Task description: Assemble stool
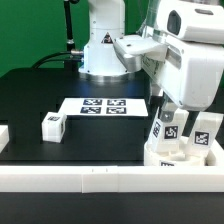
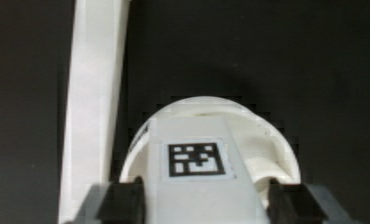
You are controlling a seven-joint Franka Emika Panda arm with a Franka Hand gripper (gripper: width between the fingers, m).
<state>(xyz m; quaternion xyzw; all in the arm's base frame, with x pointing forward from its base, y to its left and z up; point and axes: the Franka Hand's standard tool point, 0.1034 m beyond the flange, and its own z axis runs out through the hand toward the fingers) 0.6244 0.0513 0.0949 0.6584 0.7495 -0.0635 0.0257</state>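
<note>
My gripper (image 1: 170,112) is shut on a white stool leg (image 1: 168,131) with a black-and-white tag and holds it upright over the round white seat (image 1: 163,156) at the exterior view's front right. A second leg (image 1: 206,134) stands upright in the seat just to the right of it. A third leg (image 1: 52,124) lies loose on the black table at the exterior view's left. In the wrist view the held leg (image 2: 200,145) fills the space between the dark fingers (image 2: 125,203), its tag facing the camera. How the leg's lower end meets the seat is hidden.
The marker board (image 1: 100,105) lies flat in the middle of the table. A long white border rail (image 1: 100,181) runs along the front edge and also shows in the wrist view (image 2: 97,90). The robot base (image 1: 102,45) stands at the back.
</note>
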